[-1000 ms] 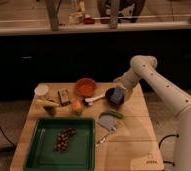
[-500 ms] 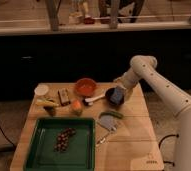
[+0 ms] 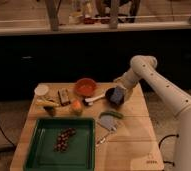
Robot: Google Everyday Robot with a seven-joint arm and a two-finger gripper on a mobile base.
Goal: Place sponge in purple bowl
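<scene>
Hand [image 3: 121, 90] and soft rectangular sponge [image 3: 118, 96] sit over round dark purple bowl [image 3: 110, 93].

Green tray [image 3: 82, 151] with, perhaps, grapes [image 3: 64, 139]; orange bowl [image 3: 85, 86].

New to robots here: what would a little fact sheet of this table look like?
gripper: low at the purple bowl, table's back right
sponge: pale block at the gripper, over the bowl's right side
purple bowl: dark, right of the orange bowl
orange bowl: back centre
green tray: front left, a dark cluster inside
</scene>
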